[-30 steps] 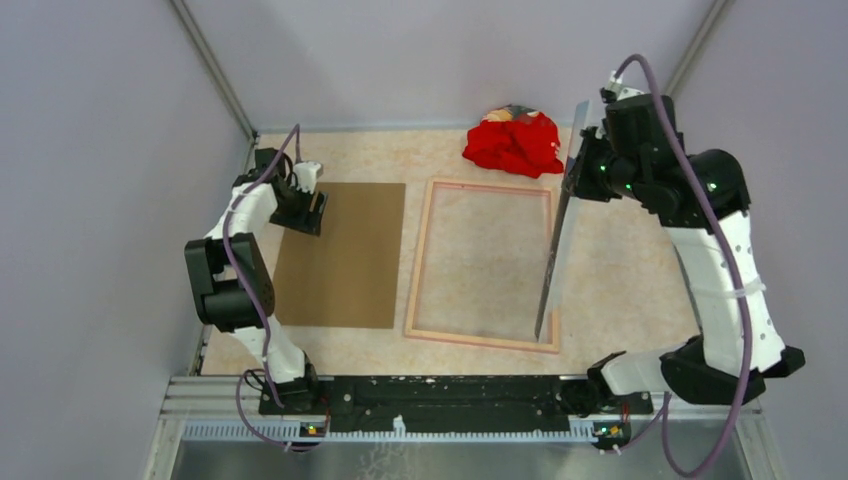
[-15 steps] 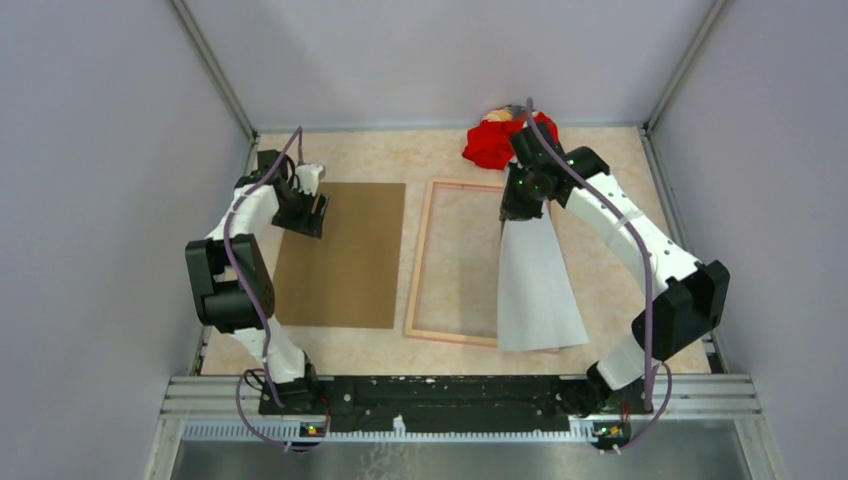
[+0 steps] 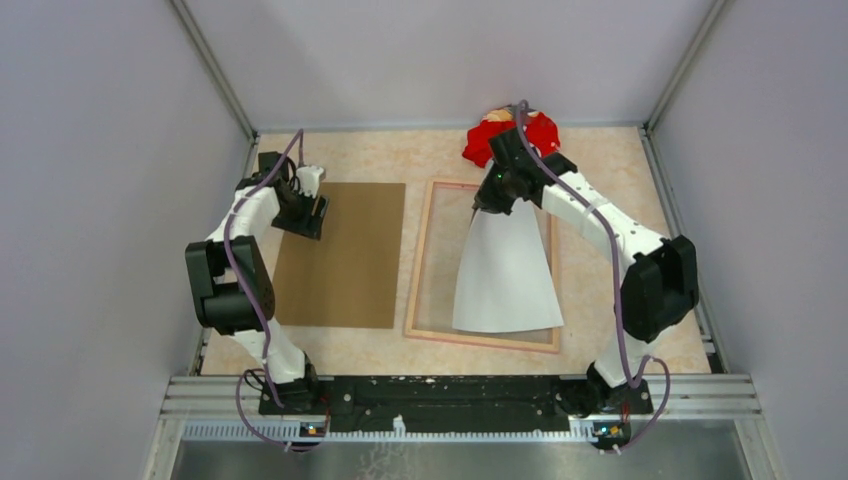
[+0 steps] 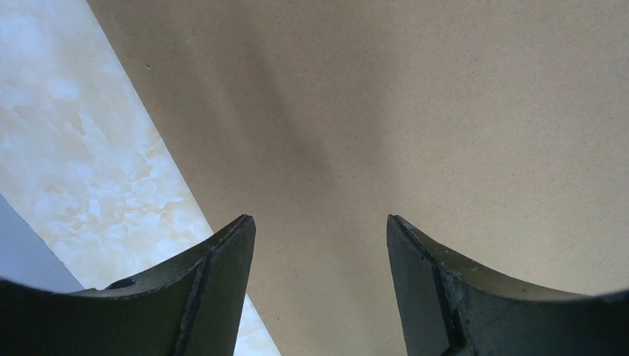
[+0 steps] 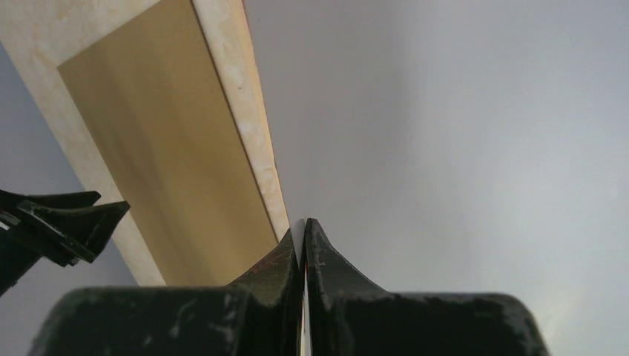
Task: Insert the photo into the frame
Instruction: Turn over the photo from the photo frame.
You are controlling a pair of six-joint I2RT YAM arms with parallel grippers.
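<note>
The photo shows only its plain white back. It leans from my right gripper down onto the frame, its near edge resting by the frame's near rail. The frame lies flat, tan side up, in the middle of the table. My right gripper is shut on the photo's far edge, over the frame's far end. My left gripper is open and empty above the far left corner of the brown backing board. In the left wrist view the gripper hangs over the board.
A red cloth heap lies at the back, just behind my right gripper. Grey walls close in the table on the left, back and right. The metal rail with the arm bases runs along the near edge.
My right arm swung left and down with the photo, from edge-on at the frame's right side to leaning over the frame. The left arm has not moved.
</note>
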